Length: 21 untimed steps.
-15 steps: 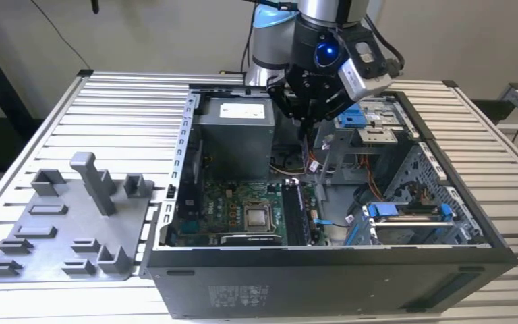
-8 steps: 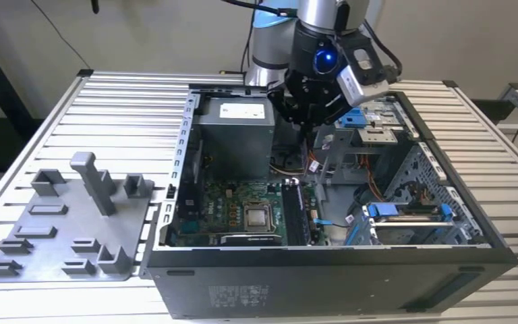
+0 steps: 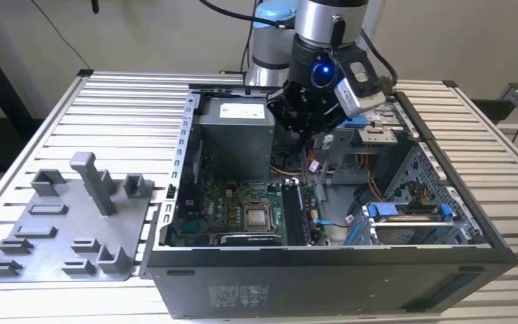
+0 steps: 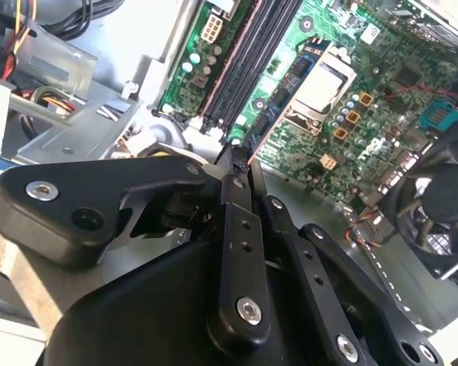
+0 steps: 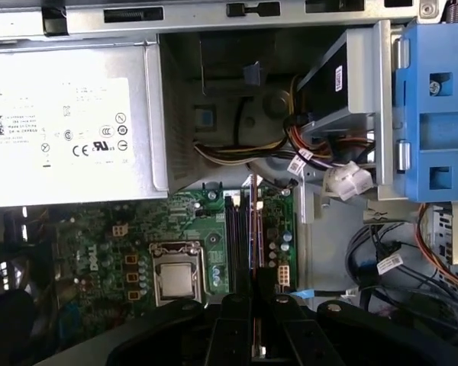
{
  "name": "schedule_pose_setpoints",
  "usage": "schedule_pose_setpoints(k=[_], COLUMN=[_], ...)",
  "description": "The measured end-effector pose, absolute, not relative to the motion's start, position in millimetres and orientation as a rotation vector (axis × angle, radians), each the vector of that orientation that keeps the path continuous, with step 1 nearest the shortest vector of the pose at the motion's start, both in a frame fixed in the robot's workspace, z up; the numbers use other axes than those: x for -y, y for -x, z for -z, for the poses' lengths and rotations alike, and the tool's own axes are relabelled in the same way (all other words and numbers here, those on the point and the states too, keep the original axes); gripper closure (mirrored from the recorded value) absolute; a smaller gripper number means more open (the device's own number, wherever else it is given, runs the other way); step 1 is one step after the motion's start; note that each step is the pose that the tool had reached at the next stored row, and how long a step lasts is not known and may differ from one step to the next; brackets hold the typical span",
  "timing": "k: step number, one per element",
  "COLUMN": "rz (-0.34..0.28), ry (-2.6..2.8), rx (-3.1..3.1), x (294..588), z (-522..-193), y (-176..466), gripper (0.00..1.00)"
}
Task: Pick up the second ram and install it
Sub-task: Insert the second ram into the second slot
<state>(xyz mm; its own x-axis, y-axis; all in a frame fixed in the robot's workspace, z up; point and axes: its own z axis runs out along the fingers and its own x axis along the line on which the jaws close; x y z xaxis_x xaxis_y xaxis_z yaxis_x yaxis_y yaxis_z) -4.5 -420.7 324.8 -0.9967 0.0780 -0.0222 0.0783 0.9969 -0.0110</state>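
Note:
My gripper hangs inside the open computer case, above the motherboard's far end. In both wrist views its black fingers are pressed together on a thin board, the second ram. The stick reaches from the fingertips out over the long black memory slots and is lined up along them. I cannot tell whether its lower edge touches a slot. The ram's face shows at a slant in the second wrist view, but its label is hidden.
A silver power supply stands beside the gripper. The processor socket lies next to the slots. A blue drive bracket, bundled cables and a fan crowd the case. A grey fixture plate lies on the exterior view's left.

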Motion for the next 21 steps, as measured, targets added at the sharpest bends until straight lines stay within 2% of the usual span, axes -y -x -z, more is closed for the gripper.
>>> schedule_pose_setpoints(k=[12, 21], rz=[0.018, 0.016], ry=[-0.116, -0.101], rx=[-3.099, -3.1], x=[423.0, 444.6], z=[-307.0, -296.2], y=[5.7, 9.2], gripper=[0.86, 0.86])
